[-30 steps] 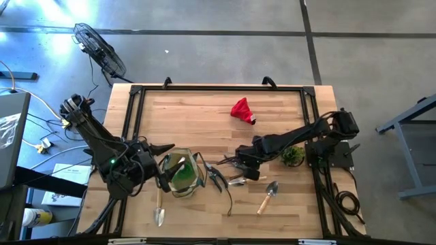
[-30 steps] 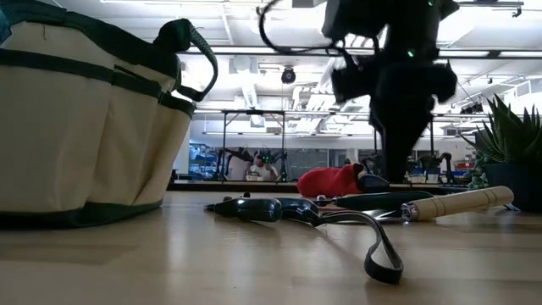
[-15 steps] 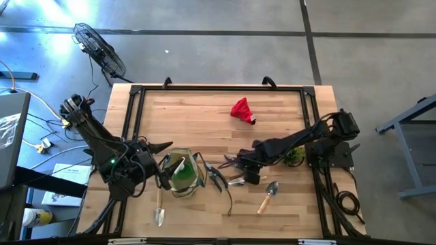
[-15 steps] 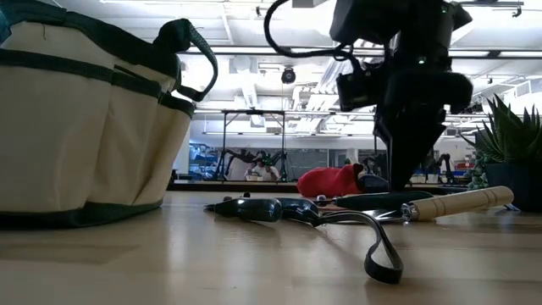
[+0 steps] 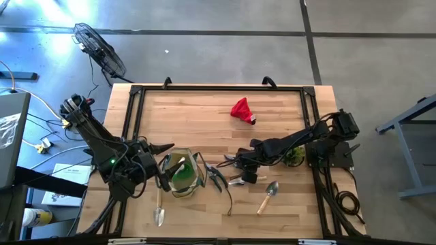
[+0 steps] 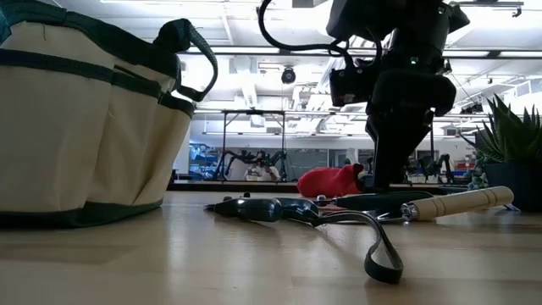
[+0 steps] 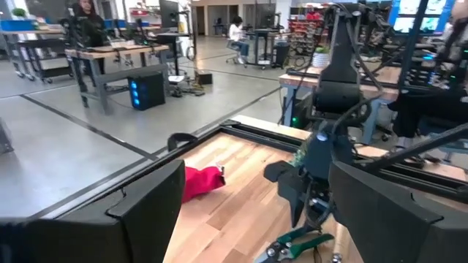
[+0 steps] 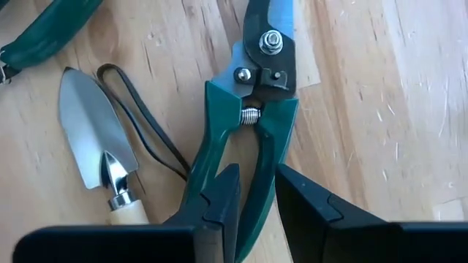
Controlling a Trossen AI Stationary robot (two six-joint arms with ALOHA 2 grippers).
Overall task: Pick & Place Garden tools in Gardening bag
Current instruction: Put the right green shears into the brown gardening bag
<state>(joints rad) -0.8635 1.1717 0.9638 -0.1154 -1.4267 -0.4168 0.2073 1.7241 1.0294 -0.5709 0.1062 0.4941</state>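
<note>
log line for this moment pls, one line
right end effector: low over green-handled metal pruners, fingers astride a handle, not closed | left end effector: beside tan canvas gardening bag | red cloth: on table

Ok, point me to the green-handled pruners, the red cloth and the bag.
green-handled pruners (image 8: 252, 117): right wrist view, on the spring at the pivot.
red cloth (image 5: 240, 109): high view, middle of the cloth.
gardening bag (image 6: 76, 127): low view, tan side wall.

Light wooden table (image 5: 204, 116) framed in black rail. Holding a red cloth (image 5: 241, 109), gardening bag (image 5: 182, 173), pruners (image 5: 215, 176), three trowels (image 5: 268, 196) (image 5: 159, 206) (image 5: 240, 180), a potted plant (image 5: 293, 156).
</note>
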